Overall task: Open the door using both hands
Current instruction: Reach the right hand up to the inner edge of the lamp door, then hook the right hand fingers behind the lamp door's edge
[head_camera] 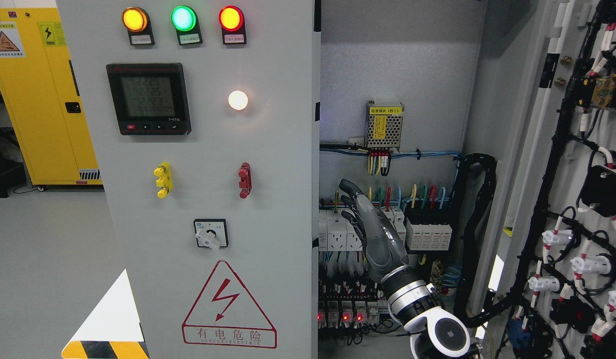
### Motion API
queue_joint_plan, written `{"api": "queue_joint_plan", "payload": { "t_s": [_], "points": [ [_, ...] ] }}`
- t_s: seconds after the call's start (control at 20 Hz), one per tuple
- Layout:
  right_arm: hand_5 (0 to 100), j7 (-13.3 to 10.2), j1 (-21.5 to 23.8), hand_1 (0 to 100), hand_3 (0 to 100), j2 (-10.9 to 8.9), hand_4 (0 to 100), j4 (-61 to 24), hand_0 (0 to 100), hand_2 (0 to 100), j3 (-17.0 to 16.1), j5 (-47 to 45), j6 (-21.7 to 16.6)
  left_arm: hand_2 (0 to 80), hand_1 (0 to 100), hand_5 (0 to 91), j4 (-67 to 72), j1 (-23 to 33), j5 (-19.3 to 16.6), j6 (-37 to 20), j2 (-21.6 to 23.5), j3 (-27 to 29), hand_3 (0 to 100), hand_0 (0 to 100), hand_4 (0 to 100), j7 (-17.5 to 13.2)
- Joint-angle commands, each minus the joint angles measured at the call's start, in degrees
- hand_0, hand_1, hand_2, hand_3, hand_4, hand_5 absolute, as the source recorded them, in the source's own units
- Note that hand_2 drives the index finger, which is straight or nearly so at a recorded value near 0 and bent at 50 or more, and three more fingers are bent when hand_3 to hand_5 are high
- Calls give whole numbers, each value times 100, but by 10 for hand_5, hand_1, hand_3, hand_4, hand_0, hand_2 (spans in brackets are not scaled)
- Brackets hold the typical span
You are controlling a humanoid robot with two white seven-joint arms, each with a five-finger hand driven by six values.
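Right robot hand upright, fingers relaxed, beside open door.

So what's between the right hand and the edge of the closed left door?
Head view: nothing solid. The right hand hangs inside the open cabinet; only white breakers behind fill the gap to the left door.

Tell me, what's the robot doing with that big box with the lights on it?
It is opening an electrical cabinet. The right-hand door is swung wide open, so the wires and breakers inside show. The robot's right hand is held up in the opening with fingers relaxed, holding nothing. The left-hand door, with its lamps and meter, is shut. The left hand is out of view.
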Motion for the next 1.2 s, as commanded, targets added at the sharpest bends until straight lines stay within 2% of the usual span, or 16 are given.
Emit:
{"api": "queue_joint_plan", "payload": {
  "t_s": [0.0, 0.2, 0.35, 0.5, 0.6, 0.65, 0.9, 1.05, 1.15],
  "points": [
    [0, 235, -134, 0, 0, -18, 0, 478, 264, 0, -231, -378, 13, 0, 0, 0, -158, 9, 0, 3, -150, 5, 0, 0, 0, 1],
    [0, 368, -265, 0, 0, -44, 0, 496, 264, 0, -249, -538, 118, 0, 0, 0, -149, -9, 0, 3, -150, 5, 0, 0, 0, 1],
    [0, 701, -362, 0, 0, -45, 0, 513, 265, 0, -266, -582, 127, 0, 0, 0, -158, -17, 0, -6, -150, 5, 0, 0, 0, 1],
    [0, 877, -441, 0, 0, -45, 0, 636, 265, 0, -354, -609, 136, 0, 0, 0, -158, -18, 0, -6, -150, 5, 0, 0, 0, 1],
    [0, 1376, -459, 0, 0, -53, 0, 671, 266, 0, -381, -609, 136, 0, 0, 0, -158, -18, 0, -6, -150, 5, 0, 0, 0, 1],
    [0, 1535, -459, 0, 0, -53, 0, 689, 265, 0, -381, -600, 145, 0, 0, 0, -158, -18, 0, -6, -150, 5, 0, 0, 0, 1],
    [0, 1616, -599, 0, 0, -45, 0, 978, 264, 0, -565, -617, 294, 0, 0, 0, -158, -26, 0, -6, -150, 5, 0, 0, 0, 1],
    [0, 1765, -775, 0, 0, -53, 0, 1190, 264, 0, -557, -897, 329, 0, 0, 0, -158, -26, 0, -6, -150, 5, 0, 0, 0, 1],
    [0, 1783, -784, 0, 0, -53, 0, 1208, 264, 0, -557, -1082, 434, 0, 0, 0, -158, -26, 0, -6, -150, 5, 0, 0, 0, 1]
  ]
}}
